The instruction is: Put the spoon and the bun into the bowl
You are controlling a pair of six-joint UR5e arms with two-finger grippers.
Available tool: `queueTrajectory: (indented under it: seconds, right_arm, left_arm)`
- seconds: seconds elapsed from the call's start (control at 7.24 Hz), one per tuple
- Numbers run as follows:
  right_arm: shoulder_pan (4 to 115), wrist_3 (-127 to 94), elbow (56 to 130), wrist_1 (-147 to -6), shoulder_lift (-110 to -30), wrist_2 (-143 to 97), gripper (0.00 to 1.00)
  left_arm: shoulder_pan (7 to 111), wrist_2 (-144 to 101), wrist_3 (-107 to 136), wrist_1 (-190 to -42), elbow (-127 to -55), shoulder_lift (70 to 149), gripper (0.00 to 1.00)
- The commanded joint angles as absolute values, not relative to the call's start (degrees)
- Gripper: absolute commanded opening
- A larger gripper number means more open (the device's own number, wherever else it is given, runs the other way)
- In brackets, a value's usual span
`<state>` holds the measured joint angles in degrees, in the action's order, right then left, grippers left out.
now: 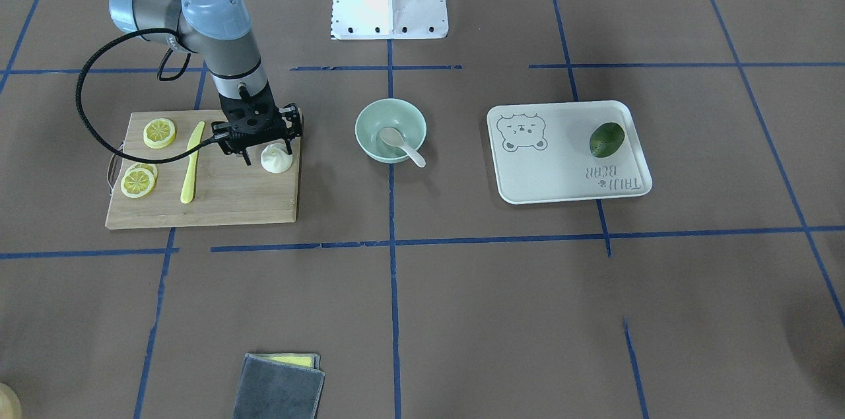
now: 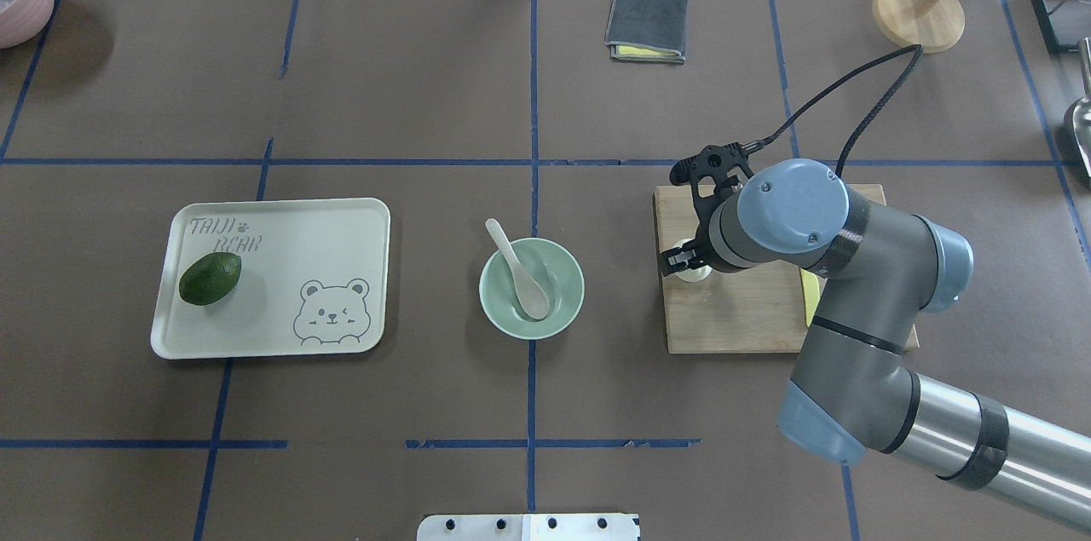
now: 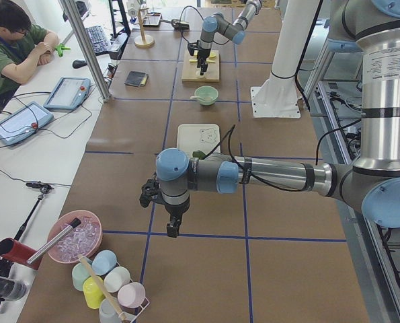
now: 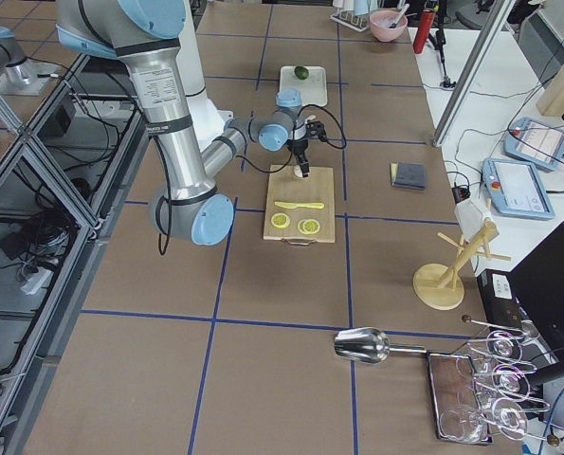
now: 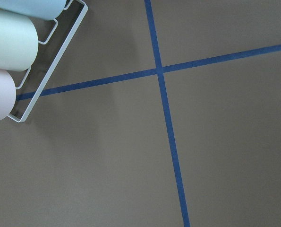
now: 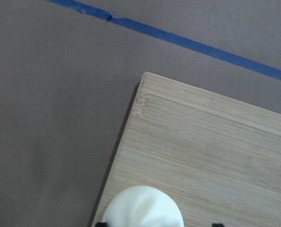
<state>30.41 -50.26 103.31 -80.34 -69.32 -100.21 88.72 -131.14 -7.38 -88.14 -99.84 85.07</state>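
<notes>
The white pleated bun (image 1: 276, 160) sits on the wooden cutting board (image 1: 231, 198) near its corner toward the bowl. My right gripper (image 1: 266, 152) is open and low over the board, with its fingers either side of the bun (image 6: 142, 210). The off-white spoon (image 1: 403, 144) lies in the mint-green bowl (image 1: 373, 142), its handle resting over the rim. In the overhead view the spoon (image 2: 520, 268) lies in the bowl (image 2: 573, 302). My left gripper (image 3: 173, 225) hangs over bare table far from these things. I cannot tell whether it is open or shut.
Lemon slices (image 1: 159, 132) and a yellow plastic knife (image 1: 192, 161) lie on the board. A white tray (image 1: 548, 168) holds a green avocado (image 1: 607, 139). A grey cloth (image 1: 280, 386) lies near the table's edge. A rack of cups (image 5: 10, 56) is near the left wrist.
</notes>
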Motion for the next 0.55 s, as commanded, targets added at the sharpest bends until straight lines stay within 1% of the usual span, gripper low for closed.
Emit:
queueTrajectory:
  seconds: [0.0,0.14,0.28,0.41]
  right_arm:
    - [30.24,-50.27,103.27,-80.16,-69.35,-100.63,0.03]
    - [30.23,-50.27,103.53,-80.24,-69.26,-100.63,0.00]
    - [30.23,-50.53,104.41,-80.24,-68.74,-100.63,0.00]
    - [29.80,-53.93,107.29,-80.85,-67.95,-101.50,0.00]
  left_arm:
    - [88.68,-131.13,-7.38,-88.24,-99.84,85.17,1.00]
    - [88.68,-131.13,-7.38,-88.24,-99.84,85.17,1.00]
    - [88.68,-131.13,-7.38,-88.24,-99.84,85.17,1.00]
    - [88.68,-131.13,-7.38,-88.24,-99.84,85.17,1.00]
